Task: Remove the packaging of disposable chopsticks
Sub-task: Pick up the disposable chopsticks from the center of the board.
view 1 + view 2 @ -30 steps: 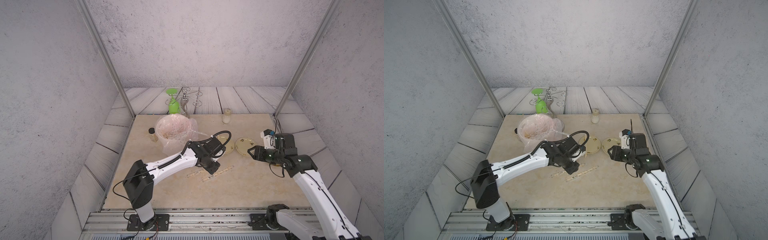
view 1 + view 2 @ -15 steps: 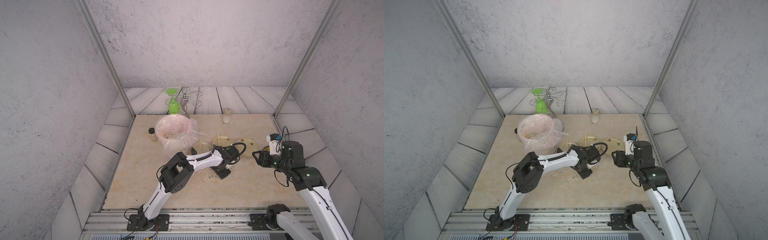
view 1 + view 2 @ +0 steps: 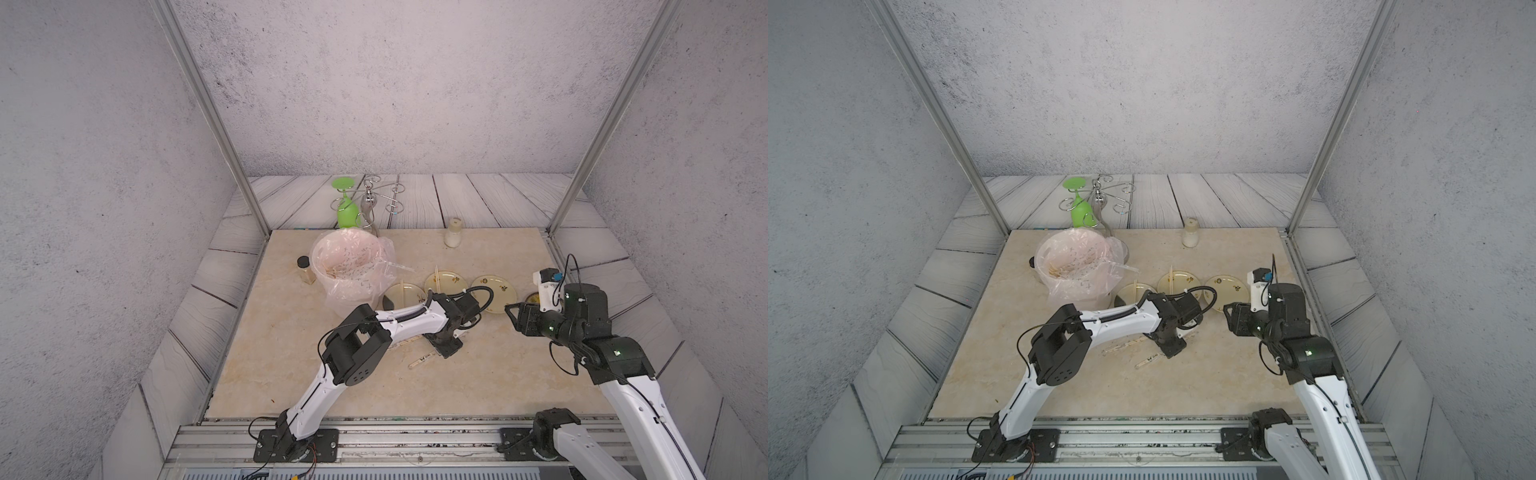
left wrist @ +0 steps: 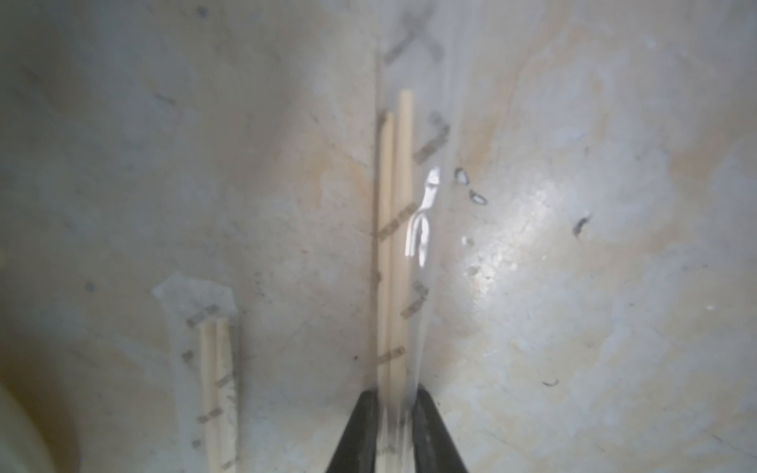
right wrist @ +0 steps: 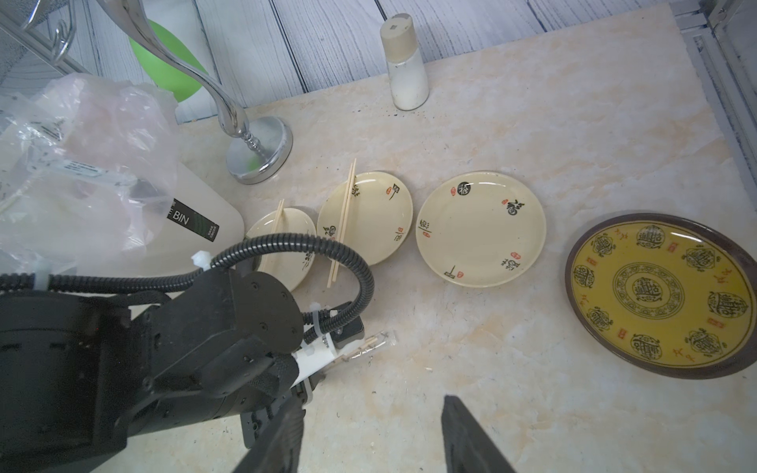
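The white-and-black left arm [image 3: 399, 322] stretches forward, elbow raised and wrist bent down. Its black left gripper [image 4: 395, 395] is clamped on a clear plastic sleeve [image 4: 418, 286]. The right arm's [image 3: 619, 357] black right gripper [image 5: 370, 409] hangs in the air, jaws apart, pointing toward the left arm.

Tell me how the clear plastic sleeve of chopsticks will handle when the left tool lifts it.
The long clear plastic sleeve probably stays stiff along the pale wooden chopsticks inside; its empty end beyond their tips likely flops. Its glossy glare suggests the sticks may slide within. Thin, so likely light in the left tool.
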Tool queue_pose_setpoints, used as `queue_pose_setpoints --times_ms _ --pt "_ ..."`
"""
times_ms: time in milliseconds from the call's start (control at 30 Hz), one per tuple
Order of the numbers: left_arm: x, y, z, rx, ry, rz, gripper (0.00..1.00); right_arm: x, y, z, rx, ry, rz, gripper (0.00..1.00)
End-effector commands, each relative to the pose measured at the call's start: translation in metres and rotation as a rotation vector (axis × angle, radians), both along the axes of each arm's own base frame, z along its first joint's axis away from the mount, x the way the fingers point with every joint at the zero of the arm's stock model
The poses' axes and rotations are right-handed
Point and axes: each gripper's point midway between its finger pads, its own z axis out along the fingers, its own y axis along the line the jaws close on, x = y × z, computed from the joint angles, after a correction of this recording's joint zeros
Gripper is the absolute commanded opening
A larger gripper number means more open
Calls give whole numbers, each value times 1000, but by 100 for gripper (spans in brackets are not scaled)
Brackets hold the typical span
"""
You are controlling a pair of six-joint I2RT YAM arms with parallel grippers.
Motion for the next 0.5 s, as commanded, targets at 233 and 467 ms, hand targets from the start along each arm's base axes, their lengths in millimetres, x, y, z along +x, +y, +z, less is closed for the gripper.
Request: queue_pose_setpoints --times_ms 233,467 --pt "-8 9 -6 25 40 0 0 1 3 -2 12 17 16 56" --pt "-9 -13 95 -221 -20 -15 0 4 14 29 69 -43 53 56"
